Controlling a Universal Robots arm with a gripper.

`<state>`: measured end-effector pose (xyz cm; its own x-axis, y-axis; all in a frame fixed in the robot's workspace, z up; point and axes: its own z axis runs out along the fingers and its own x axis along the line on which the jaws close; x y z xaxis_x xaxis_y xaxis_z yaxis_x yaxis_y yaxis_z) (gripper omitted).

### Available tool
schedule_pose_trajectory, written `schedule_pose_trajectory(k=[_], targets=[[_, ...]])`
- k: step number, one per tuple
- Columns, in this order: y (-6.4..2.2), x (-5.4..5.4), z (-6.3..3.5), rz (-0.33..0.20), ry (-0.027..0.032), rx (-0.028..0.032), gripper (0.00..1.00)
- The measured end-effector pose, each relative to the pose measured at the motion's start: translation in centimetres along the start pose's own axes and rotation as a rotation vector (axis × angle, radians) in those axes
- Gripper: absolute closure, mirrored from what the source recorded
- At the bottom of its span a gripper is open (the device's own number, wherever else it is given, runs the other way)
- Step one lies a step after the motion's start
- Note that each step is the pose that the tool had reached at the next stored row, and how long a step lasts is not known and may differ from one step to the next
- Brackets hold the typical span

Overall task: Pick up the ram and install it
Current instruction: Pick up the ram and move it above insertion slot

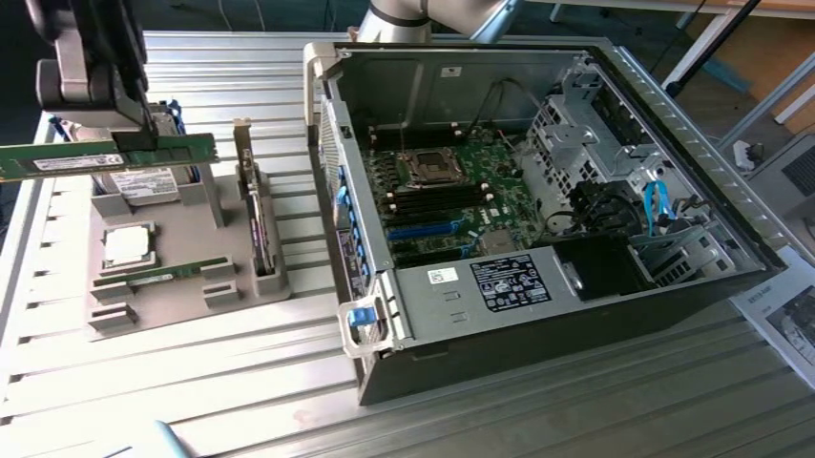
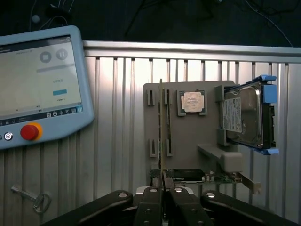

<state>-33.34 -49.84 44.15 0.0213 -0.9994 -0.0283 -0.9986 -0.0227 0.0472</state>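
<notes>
The hand (image 1: 134, 143) is clamped shut on the ram (image 1: 76, 162), gripping it by its upper edge. The stick hangs level in the air, long side horizontal, over the gray holder (image 1: 178, 301) at the exterior view's left.

Down in the holder there's a square processor chip (image 1: 128, 246) lying flat in its pocket. A second green stick (image 1: 166, 274) sits in the slots just beside it. A hard drive (image 1: 147, 186) is propped at one end, and a card (image 1: 255, 229) stands on edge on the side facing the computer.

It's all on a slatted metal desk (image 1: 191, 382). In the wrist view a touchscreen pendant (image 2: 37, 84) with a red button lies beside the holder, with a key (image 2: 33, 200) near it.

Further out, at the exterior view's right, the open computer case (image 1: 574, 315) lies on its side. Its motherboard (image 1: 446, 191) faces up, well apart from the ram.
</notes>
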Motion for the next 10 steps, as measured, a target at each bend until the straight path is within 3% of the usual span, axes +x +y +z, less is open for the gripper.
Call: schedule_pose_trajectory(k=[10], targets=[[-2.43, 0.0, -0.12, 0.0, -0.0001, -0.0042, 0.88]])
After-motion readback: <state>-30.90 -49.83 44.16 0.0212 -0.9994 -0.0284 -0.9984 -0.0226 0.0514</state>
